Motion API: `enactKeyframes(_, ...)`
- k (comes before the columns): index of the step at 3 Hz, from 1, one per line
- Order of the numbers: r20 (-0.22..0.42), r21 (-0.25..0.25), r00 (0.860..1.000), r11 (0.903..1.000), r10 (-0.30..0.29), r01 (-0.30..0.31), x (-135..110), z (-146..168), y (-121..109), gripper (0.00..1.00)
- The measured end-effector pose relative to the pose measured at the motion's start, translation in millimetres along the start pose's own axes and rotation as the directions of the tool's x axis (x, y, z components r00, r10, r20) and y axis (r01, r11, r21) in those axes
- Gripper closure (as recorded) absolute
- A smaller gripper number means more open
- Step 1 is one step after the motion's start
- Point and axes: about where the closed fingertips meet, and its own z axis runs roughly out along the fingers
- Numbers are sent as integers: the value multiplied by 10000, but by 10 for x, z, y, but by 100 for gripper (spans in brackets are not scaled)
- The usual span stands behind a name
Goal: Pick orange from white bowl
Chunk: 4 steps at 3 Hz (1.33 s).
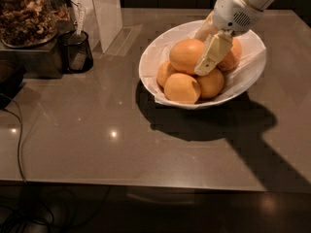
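Note:
The white bowl (245, 79) stands on the grey table at the back right, lined with white paper and holding several oranges. The largest orange (186, 56) lies on top of the pile at the bowl's left-centre. Smaller oranges lie in front of it (181, 88), to its front right (212, 84), at its left (163, 72) and behind on the right (233, 55). My gripper (208, 57) reaches down from the upper right into the bowl. It sits right against the largest orange's right side, above the smaller ones.
A small black mesh cup (77, 51) stands at the left, next to a metal box carrying a glass jar of brown snacks (26, 14). A white upright carton (104, 11) is behind them. A black cable (19, 144) runs over the table's left edge.

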Motion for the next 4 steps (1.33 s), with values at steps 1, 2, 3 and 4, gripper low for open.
enactKeyframes(1,98,-139,9998,9997,195,-194,53,50,6,30)
enactKeyframes(2,127,-279,9998,9995,170,-166,24,111,-20,36)
enactKeyframes(3,119,-352,9999,9993,125,-121,-20,123,-39,42)
enactKeyframes(4,104,-395,9999,9992,96,-92,-49,124,-50,42)
